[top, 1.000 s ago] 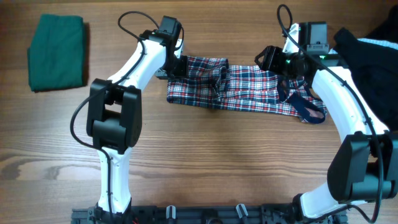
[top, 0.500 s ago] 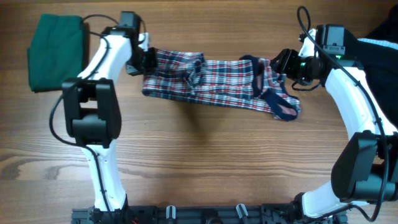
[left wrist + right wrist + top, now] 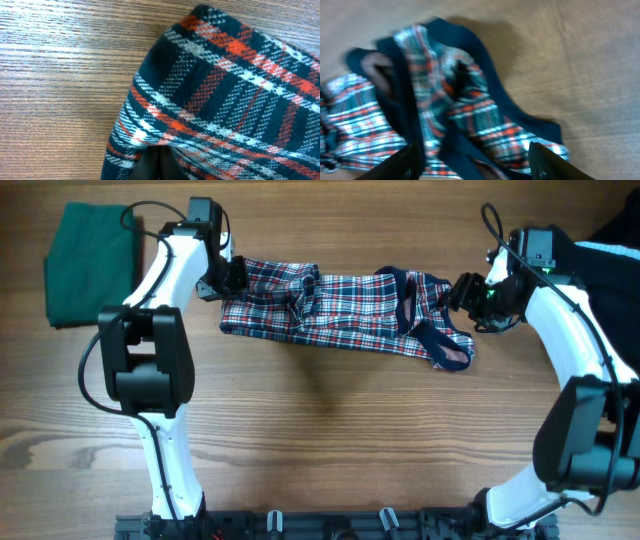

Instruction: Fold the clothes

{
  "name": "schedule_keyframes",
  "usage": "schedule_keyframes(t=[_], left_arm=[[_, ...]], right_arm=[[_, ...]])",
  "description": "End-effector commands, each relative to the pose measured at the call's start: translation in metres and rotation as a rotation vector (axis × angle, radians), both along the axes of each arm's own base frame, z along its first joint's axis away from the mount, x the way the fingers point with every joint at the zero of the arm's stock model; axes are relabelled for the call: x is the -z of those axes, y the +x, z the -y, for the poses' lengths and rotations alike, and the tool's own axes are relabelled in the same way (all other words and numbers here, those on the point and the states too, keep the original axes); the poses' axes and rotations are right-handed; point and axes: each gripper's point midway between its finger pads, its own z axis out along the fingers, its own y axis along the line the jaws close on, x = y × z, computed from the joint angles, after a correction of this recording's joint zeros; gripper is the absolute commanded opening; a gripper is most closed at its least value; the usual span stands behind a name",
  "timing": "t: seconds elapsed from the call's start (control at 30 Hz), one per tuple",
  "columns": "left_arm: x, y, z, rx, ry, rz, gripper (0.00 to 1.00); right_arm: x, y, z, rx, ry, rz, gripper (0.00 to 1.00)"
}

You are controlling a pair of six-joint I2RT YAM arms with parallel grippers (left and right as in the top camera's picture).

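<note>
Step in hand: judging by the layout, you are spreading the red, white and navy plaid sleeveless dress (image 3: 340,315) into a flat strip before its first fold.
Dress position: it lies lengthwise, left to right, across the far middle of the wooden table (image 3: 330,440). It is bunched and creased near its left third.
Left claw: the left gripper (image 3: 236,277) is clamped on the dress's far-left corner, and its wrist view shows plaid cloth pinched at the fingers.
Right claw: the right gripper (image 3: 462,290) has its fingers well apart, just beside the right end, and grips nothing.
Loose end: the navy-trimmed strap loops (image 3: 445,350) sprawl toward the near right, tangled over one another.
Next grip: close on the plaid body by the armhole rather than on a single strap, which would probably stretch instead of pulling the cloth.
Tension: pull gently rightward against the left hold until the creases ease, then lay it down.
Watch out: lifting too high could drag the whole dress.
Neighbours: the folded dark-green garment (image 3: 90,265) sits far left and the black garment (image 3: 615,260) far right, both apart from the dress.
</note>
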Motion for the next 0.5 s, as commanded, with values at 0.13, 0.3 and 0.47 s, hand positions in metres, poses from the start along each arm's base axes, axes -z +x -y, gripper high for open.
schedule_keyframes(t=[0.13,0.3,0.47], left_arm=[[0.034,-0.016,0.006,0.030,0.036,-0.086,0.04],[0.034,-0.016,0.006,0.031,0.036,-0.086,0.04],[0.034,-0.017,0.006,0.032,0.036,-0.086,0.04]], right_arm=[[0.024,-0.022,0.019,0.054,-0.006,-0.139,0.70],[0.039,-0.044,0.030,0.123,-0.046,-0.229,0.72],[0.054,-0.050,0.033,0.142,-0.037,-0.231,0.73]])
